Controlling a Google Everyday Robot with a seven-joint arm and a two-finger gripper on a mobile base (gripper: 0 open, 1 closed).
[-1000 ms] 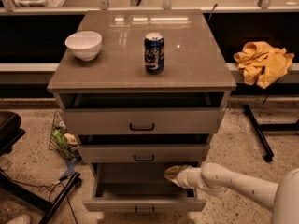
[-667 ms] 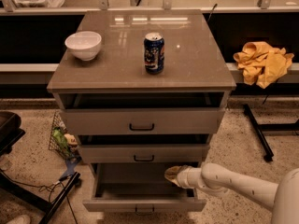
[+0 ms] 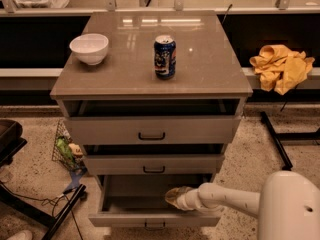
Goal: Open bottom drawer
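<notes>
The grey-beige cabinet (image 3: 150,79) has three drawers, all pulled out in steps. The bottom drawer (image 3: 125,218) sticks out furthest, its inside showing and its small black bar handle (image 3: 154,225) at the lower frame edge. My gripper (image 3: 175,197) reaches in from the right on a white arm (image 3: 230,200) and sits inside the bottom drawer, just behind its front panel on the right side. The middle drawer (image 3: 153,164) and the top drawer (image 3: 151,129) each show a black handle.
A white bowl (image 3: 89,48) and a blue soda can (image 3: 164,57) stand on the cabinet top. A yellow cloth (image 3: 281,67) lies on a ledge at right. A wire basket (image 3: 67,149) with items and a black stand leg (image 3: 65,211) sit on the floor at left.
</notes>
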